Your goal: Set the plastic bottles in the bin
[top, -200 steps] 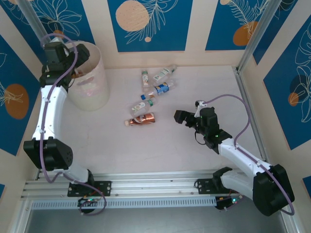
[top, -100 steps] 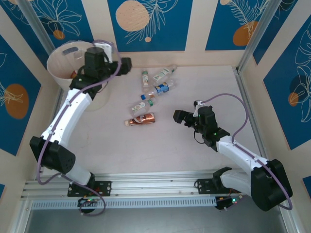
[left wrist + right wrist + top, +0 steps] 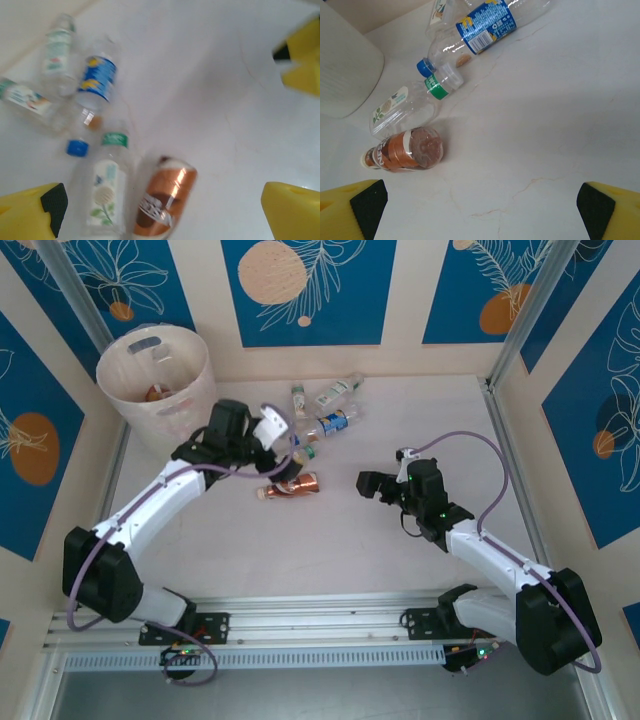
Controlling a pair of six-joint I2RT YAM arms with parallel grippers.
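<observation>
Left pincer (image 3: 284, 450), spread wide and empty over the brown bottle (image 3: 162, 200) lying on the counter (image 3: 350, 540) right of the bin (image 3: 190, 390), could clip the green-capped bottle (image 3: 107, 190) just beside it and roll both away.

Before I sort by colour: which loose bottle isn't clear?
The copper-brown bottle, lying beside the green-capped bottle; the other four are clear plastic.
</observation>
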